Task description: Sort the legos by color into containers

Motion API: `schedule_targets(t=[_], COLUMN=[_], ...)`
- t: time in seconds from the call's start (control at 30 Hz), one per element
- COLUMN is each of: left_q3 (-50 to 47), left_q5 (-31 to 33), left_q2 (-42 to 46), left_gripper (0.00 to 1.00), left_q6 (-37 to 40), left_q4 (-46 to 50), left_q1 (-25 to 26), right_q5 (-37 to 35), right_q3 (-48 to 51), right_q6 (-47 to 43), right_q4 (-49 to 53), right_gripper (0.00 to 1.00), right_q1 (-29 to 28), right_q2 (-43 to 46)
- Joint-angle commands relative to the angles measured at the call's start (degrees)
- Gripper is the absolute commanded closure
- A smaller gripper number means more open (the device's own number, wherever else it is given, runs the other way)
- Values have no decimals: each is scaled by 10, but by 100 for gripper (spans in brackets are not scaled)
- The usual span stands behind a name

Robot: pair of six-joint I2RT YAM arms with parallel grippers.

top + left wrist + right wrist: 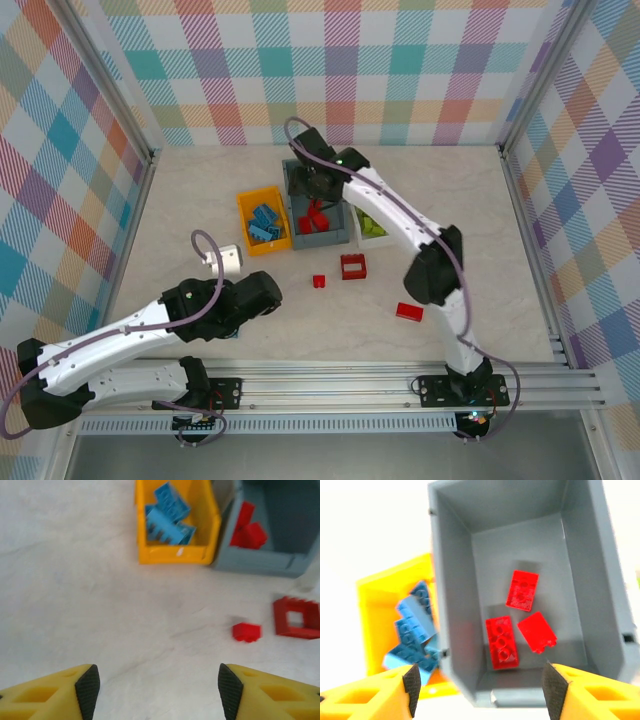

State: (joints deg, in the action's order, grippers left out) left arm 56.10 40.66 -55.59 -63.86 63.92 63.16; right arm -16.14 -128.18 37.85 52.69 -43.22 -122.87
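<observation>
Red legos seem most of what remains: three lie in the grey bin beneath the spread, empty right tool, three on the counter before the spread, empty left tool; green legos and all but one blue lego are binned.

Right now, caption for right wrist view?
Open right gripper above grey bin holding three red bricks; yellow bin with blue bricks.

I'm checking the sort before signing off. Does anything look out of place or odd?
Three red pieces lie loose on the table, not in the grey bin with the other reds: a small brick, an open square frame and a flat brick. A blue piece is loose on the table too. Nothing looks damaged.
</observation>
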Motion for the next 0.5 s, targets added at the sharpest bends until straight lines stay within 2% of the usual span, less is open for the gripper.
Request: schedule_targets(t=[0.0,0.13,0.23,0.33,0.47], left_q3=[-63,-149,-192,-228,-272], left_q5=[-82,-167,-209,-234,-262], left_q2=[16,70,104,133,135], left_gripper=[31,28,26,25,22], left_q6=[-81,-116,-156,-200,-295], left_q4=[64,12,-11,-55,-121], left_q1=[-37,-98,-146,-170,-175], right_q5=[-34,2,113,193,229], right_q3=[148,425,616,710,767], right_q6=[-23,-94,-174,-195,-206], right_q4=[-89,-296,-459,-493,-483], right_gripper=[33,31,29,26,25], right_q1=[-32,-96,-144,-172,-204], right_q2=[130,302,411,470,505])
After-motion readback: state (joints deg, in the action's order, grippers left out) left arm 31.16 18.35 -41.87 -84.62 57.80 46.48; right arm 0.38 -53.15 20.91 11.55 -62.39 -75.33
